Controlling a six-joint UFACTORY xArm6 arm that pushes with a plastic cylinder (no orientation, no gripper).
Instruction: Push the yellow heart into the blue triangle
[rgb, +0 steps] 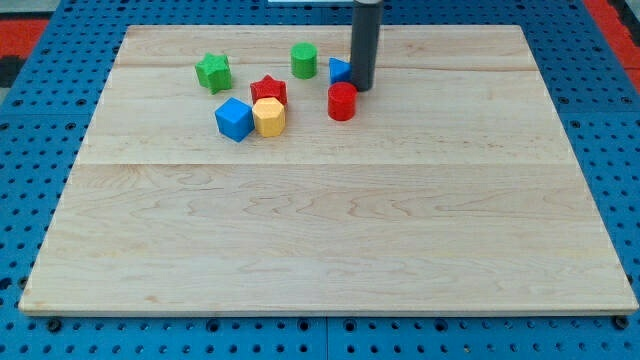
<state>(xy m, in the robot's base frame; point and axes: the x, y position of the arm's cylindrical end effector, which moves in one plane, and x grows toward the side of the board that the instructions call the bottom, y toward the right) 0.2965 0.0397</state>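
Observation:
My tip (362, 87) stands at the view's top, just right of centre, on the board. A blue block (339, 70) is right behind the rod on its left, partly hidden; its shape looks triangular. A red cylinder (342, 101) sits just below-left of the tip. A yellow block (269, 116), with a faceted look, lies further left, touching a blue cube (234, 119) on its left and a red star (268, 91) above it. No clear yellow heart shape shows.
A green star-like block (213, 72) sits at the top left and a green cylinder (304, 60) at top centre. The wooden board (330, 230) lies on a blue pegboard surface (30, 150).

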